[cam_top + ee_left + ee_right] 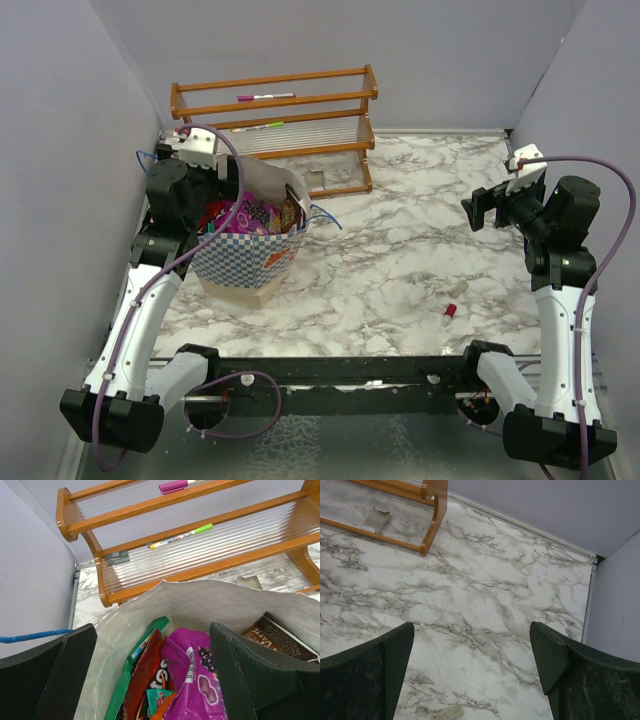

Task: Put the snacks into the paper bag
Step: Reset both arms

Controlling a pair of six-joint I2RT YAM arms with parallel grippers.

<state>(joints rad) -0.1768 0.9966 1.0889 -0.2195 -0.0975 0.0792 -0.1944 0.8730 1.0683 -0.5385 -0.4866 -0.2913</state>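
Blue-checked paper bag [240, 265] at left-centre, upright, stuffed with snacks [192, 680]. Left gripper [152, 627] spread wide, empty, over bag mouth. Right gripper [472, 625] gaping, empty, far right. Risk: snagging rim or string handle [30, 636] when lifting away, tipping bag.

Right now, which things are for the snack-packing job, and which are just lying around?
For the job:
- paper bag
- snacks already inside it: magenta packet, red packet, green packet, brown packet

Just lying about:
- wooden rack
- pink-capped marker and green-capped marker on the rack
- small red-pink thing on the table
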